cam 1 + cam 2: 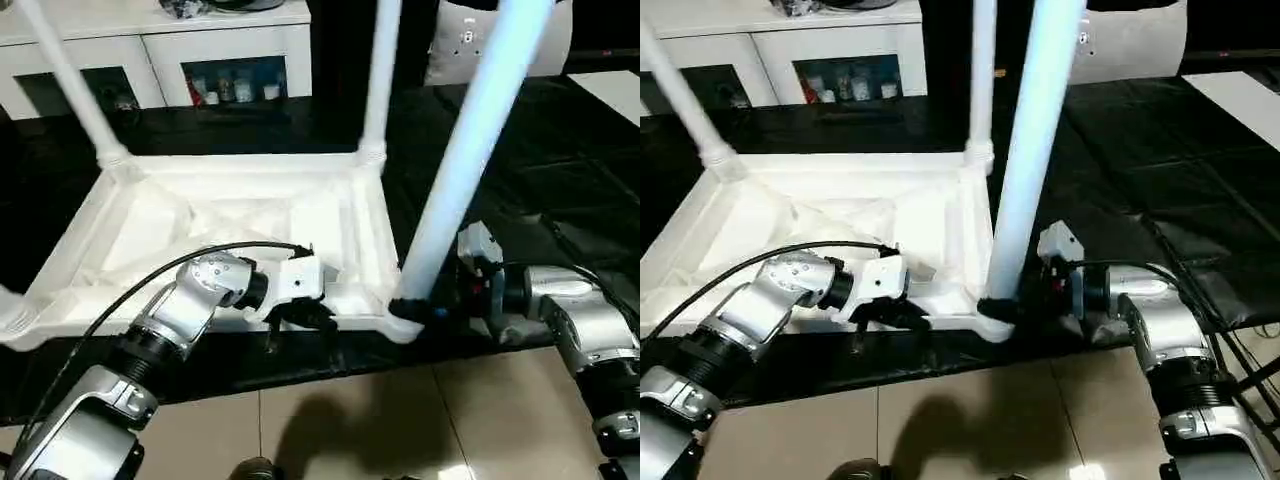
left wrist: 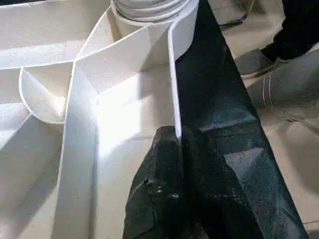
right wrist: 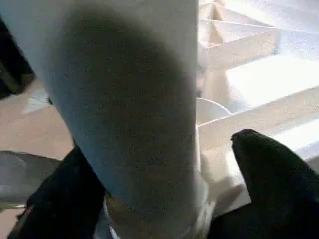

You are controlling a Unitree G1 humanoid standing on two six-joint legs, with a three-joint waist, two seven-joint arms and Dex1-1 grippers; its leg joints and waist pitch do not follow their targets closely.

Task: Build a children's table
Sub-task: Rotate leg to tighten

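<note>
forearms, head view: two silver forearms are seen lowest in the frame, over a tiled floor.
children's table [image 1: 240,215], head view: it is laid upside down on the black-covered work table [image 1: 560,170], ribbed underside up, at the near edge.
legs, head view: two far legs are seated upright in their sockets; a near leg [image 1: 470,150] stands in the near right corner socket [image 1: 405,318].
left gripper [image 1: 300,312], head view: it is placed at the near rim of the top.
left wrist view: the black fingers [image 2: 167,194] are clenched on the thin rim wall [image 2: 175,99], pinning the top.
right gripper [image 1: 1025,285], right wrist view: the leg [image 3: 134,99] is straddled low down by spread fingers [image 3: 271,169]; a firm clamp cannot be confirmed.
risk: the leg could tip or lift out if it is not fully seated when let go.
risk, second: the top could be dragged off the edge if the rim pinch slips.
</note>
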